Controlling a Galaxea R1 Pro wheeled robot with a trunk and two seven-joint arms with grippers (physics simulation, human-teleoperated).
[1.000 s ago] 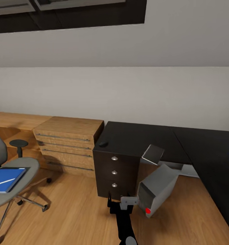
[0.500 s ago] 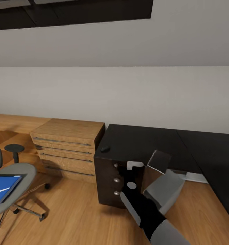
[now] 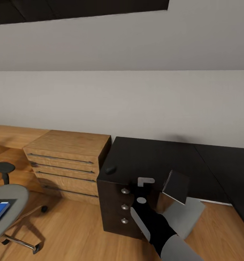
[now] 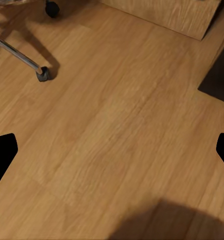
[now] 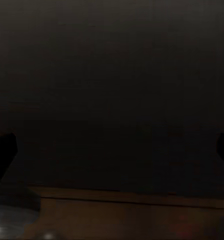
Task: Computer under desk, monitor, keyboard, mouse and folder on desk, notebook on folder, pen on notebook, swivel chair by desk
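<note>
Black desk point(image 3: 154, 159); grey computer point(image 3: 185, 214) leans tilted beneath it.

A home room is showing here — a bedroom fitted out as a study. Warm wood floor point(image 3: 74, 232) is running up to a plain pale wall point(image 3: 122, 101). A dark bench point(image 3: 154, 159) with knobbed drawers point(image 3: 125, 206) is standing against that wall, a low wooden dresser point(image 3: 67, 163) is sitting just beside it, and a grey swivel chair point(image 3: 7, 203) is waiting nearby — furniture for living and desk work.
</note>
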